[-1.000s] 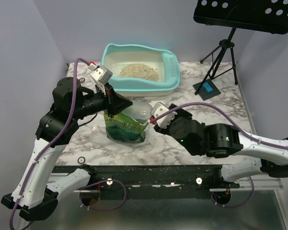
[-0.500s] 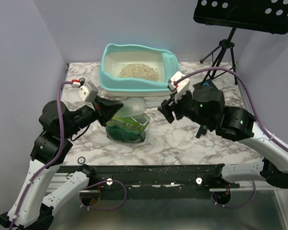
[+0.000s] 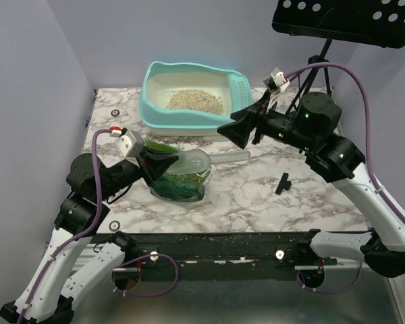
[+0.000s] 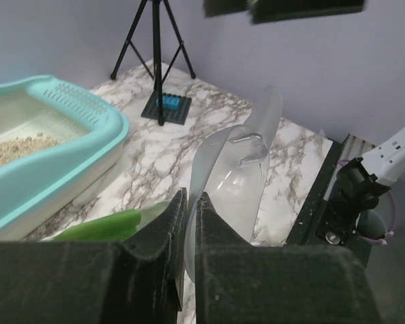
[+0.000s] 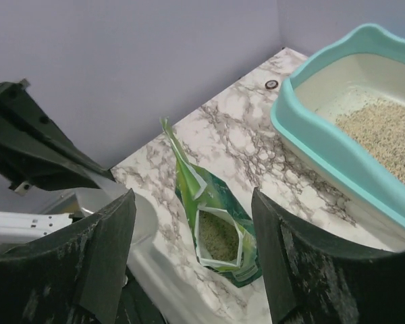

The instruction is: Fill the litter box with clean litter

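The turquoise litter box (image 3: 155, 115) stands at the back centre with a patch of tan litter (image 3: 192, 100) inside and its slotted rim section (image 3: 239, 91) at the right end. The green pouch (image 3: 179, 183) stands open in front of it, with litter showing inside in the right wrist view (image 5: 219, 233). My left gripper (image 3: 163, 164) is shut on the rim of a clear plastic scoop (image 3: 206, 160) held over the pouch, which also shows in the left wrist view (image 4: 239, 175). My right gripper (image 3: 233, 131) is open and empty, raised near the box's front right corner.
A black music stand's tripod (image 3: 312, 71) stands at the back right, with a blue-topped black block (image 3: 291, 125) at its foot. A small black part (image 3: 282, 182) lies on the marble at the right. Purple-grey walls close in the left and back.
My right gripper left the pouch's right edge, rose and swung back toward the litter box. My left arm dropped lower and drew back, still holding the clear scoop.
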{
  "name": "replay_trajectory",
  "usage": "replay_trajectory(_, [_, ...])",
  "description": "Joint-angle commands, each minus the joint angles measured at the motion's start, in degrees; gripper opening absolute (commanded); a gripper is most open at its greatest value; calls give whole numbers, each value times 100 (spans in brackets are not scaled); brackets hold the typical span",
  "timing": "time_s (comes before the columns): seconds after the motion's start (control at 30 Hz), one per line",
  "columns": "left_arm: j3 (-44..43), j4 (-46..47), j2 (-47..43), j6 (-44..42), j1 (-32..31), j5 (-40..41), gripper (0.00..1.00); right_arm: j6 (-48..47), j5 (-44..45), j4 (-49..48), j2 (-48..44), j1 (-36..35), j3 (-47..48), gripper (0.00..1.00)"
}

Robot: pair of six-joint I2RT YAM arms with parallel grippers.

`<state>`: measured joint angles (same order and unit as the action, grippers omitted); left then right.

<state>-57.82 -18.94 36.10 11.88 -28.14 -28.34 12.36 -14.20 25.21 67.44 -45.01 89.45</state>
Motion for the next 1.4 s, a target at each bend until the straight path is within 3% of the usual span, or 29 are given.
replay_trajectory(0.0, [148, 900, -164, 174, -7, -559, 0, 837, -1715, -1174, -47, 711, -743, 76])
replay_trajectory(0.23, [253, 1181, -33, 394, -7, -647, 0, 1953, -3386, -3477, -617, 1811, -2422, 75])
replay_trajectory(0.4, [412, 1261, 46, 341, -7, -594, 0, 2955, -3976, -4726, -942, 2251, -3239, 75])
replay_trajectory(0.83, [649, 1868, 91, 640, -7, -559, 0, 3598, -3924, -5369, -1470, 2462, -4154, 72])
replay_trajectory(1.17, [614, 2175, 275, 684, -16, -489, 0, 4011, -4091, -5974, -1383, 2462, -4453, 71])
replay_trajectory(1.37, [623, 2254, 407, 684, -25, -489, 0, 4020, -4153, -6098, -1374, 2462, -4454, 63])
